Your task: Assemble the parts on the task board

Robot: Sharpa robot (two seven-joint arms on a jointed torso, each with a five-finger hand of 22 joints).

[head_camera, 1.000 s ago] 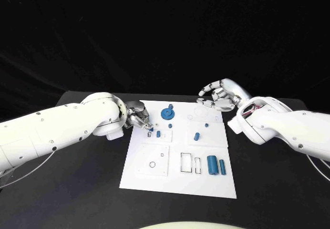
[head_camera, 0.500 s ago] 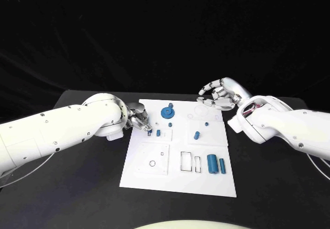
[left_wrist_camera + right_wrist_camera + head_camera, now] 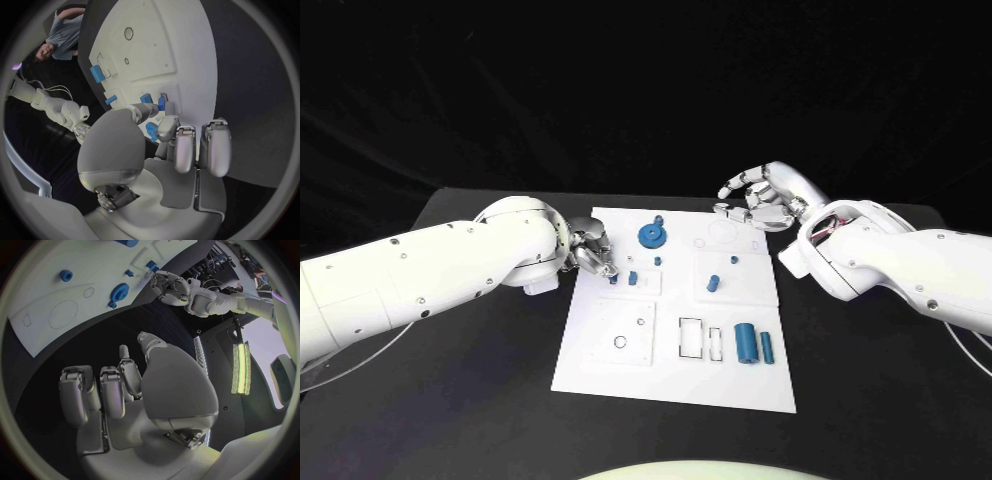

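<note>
The white board [image 3: 678, 330] lies lengthwise in the middle of the black bench [image 3: 473, 380], its near end toward the bench's front edge. Nearest on it, toward its right edge, two blue cylinders [image 3: 753, 343] lie side by side, with two empty rectangular slots [image 3: 691, 338] just to their left and a small ring [image 3: 619, 342] nearer the board's left edge. Further back, a blue peg [image 3: 713, 284] sits right of the board's middle and a small blue block [image 3: 633, 279] left of it. The left hand [image 3: 593, 252] hangs over the board's left edge beside that block, its fingertips [image 3: 164, 102] drawn together and pinching a small blue part [image 3: 162, 103] just above the board; another blue piece [image 3: 152, 131] shows against the inner fingers in the left wrist view. Beyond it, near the board's far end, a blue gear [image 3: 652, 237] sits on the board, with a faint round outline [image 3: 721, 234] to its right. The right hand [image 3: 762, 203] hovers above the board's far right corner, holding nothing, fingers curled loosely but apart, clear of the board.
</note>
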